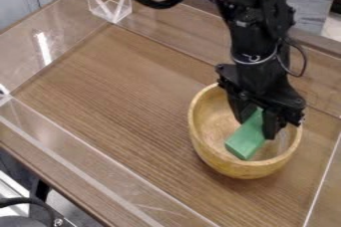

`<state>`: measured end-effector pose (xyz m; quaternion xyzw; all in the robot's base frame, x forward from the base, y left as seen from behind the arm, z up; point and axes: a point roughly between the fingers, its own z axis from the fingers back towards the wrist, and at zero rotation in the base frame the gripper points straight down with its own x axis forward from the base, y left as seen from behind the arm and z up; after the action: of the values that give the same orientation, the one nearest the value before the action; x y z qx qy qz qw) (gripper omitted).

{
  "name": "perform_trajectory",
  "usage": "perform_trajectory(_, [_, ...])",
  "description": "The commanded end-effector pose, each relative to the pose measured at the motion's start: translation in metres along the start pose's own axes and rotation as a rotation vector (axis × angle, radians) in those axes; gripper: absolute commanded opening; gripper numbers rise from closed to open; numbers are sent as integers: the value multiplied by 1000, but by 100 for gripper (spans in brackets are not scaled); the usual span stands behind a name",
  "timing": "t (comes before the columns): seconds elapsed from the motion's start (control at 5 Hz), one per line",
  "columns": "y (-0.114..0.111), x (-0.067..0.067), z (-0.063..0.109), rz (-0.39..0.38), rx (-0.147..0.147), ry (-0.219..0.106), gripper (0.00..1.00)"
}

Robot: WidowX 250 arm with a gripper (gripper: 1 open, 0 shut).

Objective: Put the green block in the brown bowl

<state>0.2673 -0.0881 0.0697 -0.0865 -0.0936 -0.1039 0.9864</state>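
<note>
The gripper [261, 116] is reaching down inside the brown bowl [210, 129], its jaws gripping the green block [248, 135], which is leaning tilted, probably so it can be released low.

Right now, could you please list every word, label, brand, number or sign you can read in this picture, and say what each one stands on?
None: no readable text shows on the green block, the brown bowl, the gripper, the black arm or the wooden table.
</note>
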Motion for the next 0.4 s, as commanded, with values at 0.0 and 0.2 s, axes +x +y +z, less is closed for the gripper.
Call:
perform_trajectory(0.0, [2,13,12,2,-4,-45,0])
perform_trajectory(0.2, [3,14,12,11,-6,-44,0])
